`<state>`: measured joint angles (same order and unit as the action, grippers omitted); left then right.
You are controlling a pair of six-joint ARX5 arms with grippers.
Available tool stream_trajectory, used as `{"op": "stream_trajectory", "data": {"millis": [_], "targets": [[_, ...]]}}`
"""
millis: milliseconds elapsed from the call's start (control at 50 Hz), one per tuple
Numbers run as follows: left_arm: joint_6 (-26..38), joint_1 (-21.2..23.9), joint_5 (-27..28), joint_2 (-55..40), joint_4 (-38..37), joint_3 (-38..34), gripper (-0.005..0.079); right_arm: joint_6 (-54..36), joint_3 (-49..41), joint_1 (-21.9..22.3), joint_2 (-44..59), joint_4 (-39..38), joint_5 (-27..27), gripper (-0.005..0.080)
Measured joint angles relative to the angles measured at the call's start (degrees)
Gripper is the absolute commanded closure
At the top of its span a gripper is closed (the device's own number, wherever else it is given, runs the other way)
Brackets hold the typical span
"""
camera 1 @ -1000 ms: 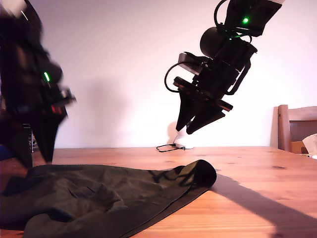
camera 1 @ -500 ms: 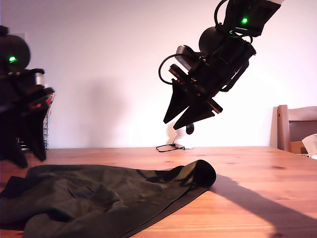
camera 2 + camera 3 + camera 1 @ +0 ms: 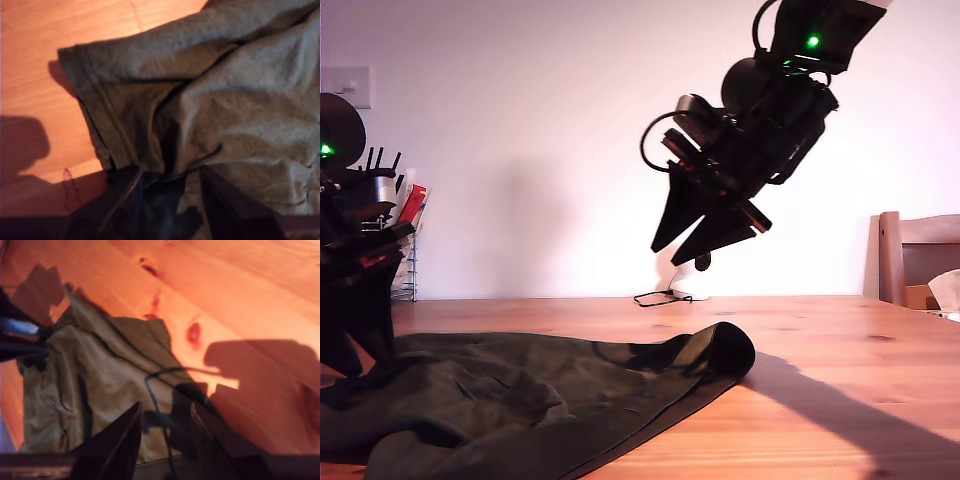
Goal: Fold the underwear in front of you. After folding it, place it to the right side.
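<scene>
Underwear (image 3: 550,395) lies crumpled and partly folded on the wooden table (image 3: 840,360), filling the lower part of the exterior view's left and middle; one rounded fold rises at the end of the cloth nearer that view's right.

My first gripper (image 3: 355,350) is down at the garment's end on the exterior view's left, the arm bent low and the fingers pointing down at the cloth. In the first wrist view the two fingers stand a little apart with a bunch of dark fabric lying between them, but whether they pinch it I cannot tell.

My second gripper (image 3: 682,240) hangs high above the table, well clear of the cloth, tilted so its tips point down toward the exterior view's left. Its fingers are spread apart and hold nothing.
</scene>
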<state>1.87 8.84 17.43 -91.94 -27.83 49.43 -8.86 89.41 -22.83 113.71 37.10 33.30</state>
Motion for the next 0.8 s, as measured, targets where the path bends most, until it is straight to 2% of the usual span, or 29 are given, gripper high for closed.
{"op": "stream_trajectory", "data": {"millis": [260,460,800], "targets": [[0.0,0.0,-2.9,0.4,-0.2,0.0,0.044,0.0,0.0,-1.7,0.0,-0.2,0.0,0.0475],[-0.2,0.0,-5.5,5.4,-2.0,0.0,0.0441,0.0,0.0,-1.7,0.0,-0.3,0.0,0.0475],[-0.7,0.0,-5.8,5.4,-2.5,0.0,0.0441,0.0,0.0,-2.0,0.0,-0.4,0.0,0.0475]]}}
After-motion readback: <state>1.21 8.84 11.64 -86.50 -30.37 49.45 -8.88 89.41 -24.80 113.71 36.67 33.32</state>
